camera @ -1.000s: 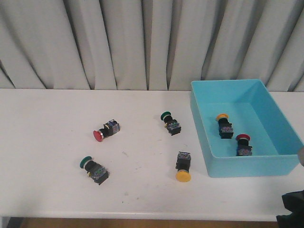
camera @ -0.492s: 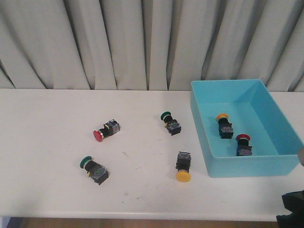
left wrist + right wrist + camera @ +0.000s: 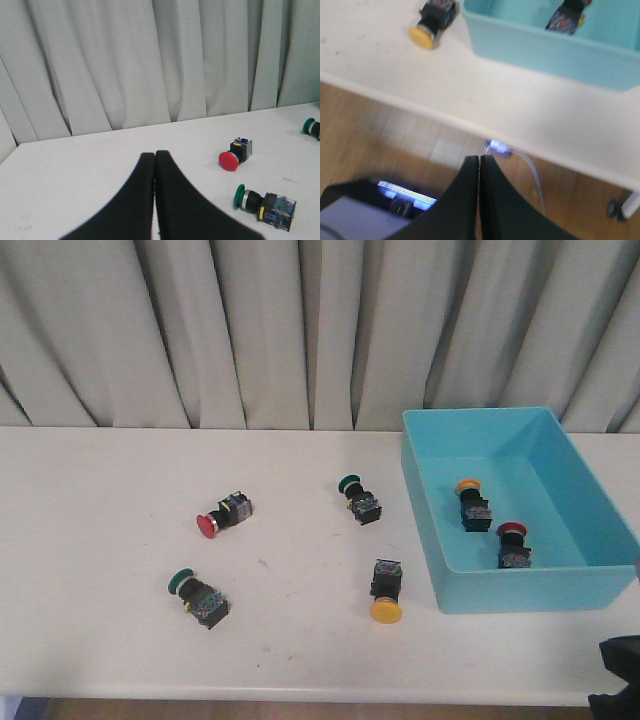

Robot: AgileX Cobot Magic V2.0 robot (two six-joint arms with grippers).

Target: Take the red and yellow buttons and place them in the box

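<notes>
A red button point(image 3: 210, 523) lies on its side left of the table's middle, also in the left wrist view as the red button point(image 3: 234, 155). A yellow button point(image 3: 385, 594) lies just left of the box point(image 3: 520, 590), cap toward the front edge. In the right wrist view the yellow button point(image 3: 432, 22) sits beside the box point(image 3: 545, 45). One yellow button point(image 3: 470, 502) and one red button point(image 3: 513, 543) lie inside the box. My left gripper point(image 3: 154, 155) is shut and empty over bare table, apart from the buttons. My right gripper point(image 3: 478, 159) is shut and empty, beyond the table's front edge over the floor.
Two green-capped buttons point(image 3: 198, 596) point(image 3: 359, 498) lie on the white table point(image 3: 100, 620). A grey curtain hangs behind. Part of my right arm point(image 3: 620, 680) shows at the front right corner. A cable and dark equipment sit on the wooden floor point(image 3: 380, 145) under the table edge.
The dark part of my right arm at the front right corner has barely moved in the front view. The buttons and box have not moved.
</notes>
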